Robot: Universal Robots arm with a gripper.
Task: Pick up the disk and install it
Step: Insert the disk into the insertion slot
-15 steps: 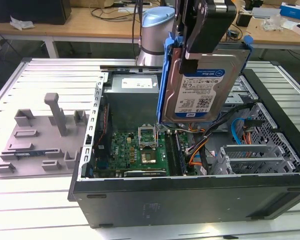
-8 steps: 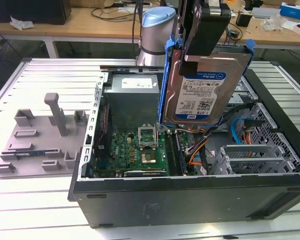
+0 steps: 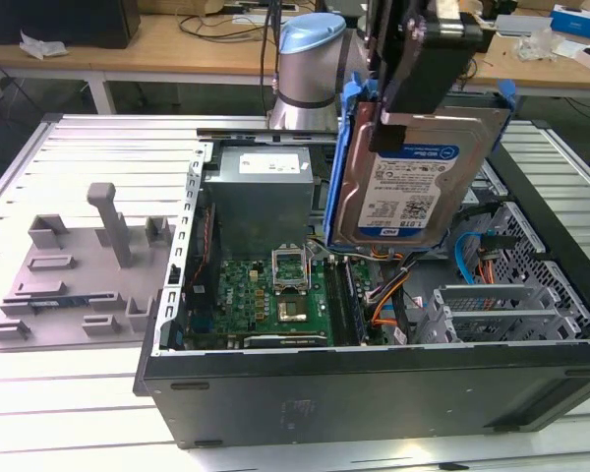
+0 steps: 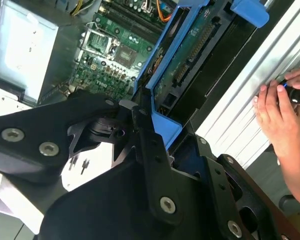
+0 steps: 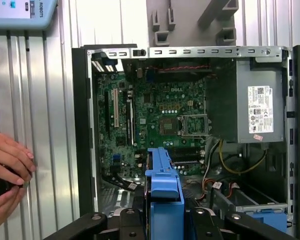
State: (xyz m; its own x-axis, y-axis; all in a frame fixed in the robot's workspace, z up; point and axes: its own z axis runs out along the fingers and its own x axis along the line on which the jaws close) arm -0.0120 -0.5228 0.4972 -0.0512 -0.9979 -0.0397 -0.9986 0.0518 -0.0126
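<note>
The gripper (image 3: 405,116) was clamped tight on the disk (image 3: 405,197), hanging edge-up beneath it, over the open computer case (image 3: 374,393). This looked like the carrying step; seating would call for squaring it up.

Bright, even light. The grey metal box (image 4: 20,45) glares near white in the second wrist view; soft shadows sit inside the case (image 3: 374,393).

disk (image 3: 403,187): 1 | computer case (image 3: 374,393): 1 | power supply (image 3: 261,197): 1 | motherboard (image 3: 265,290): 1
</note>
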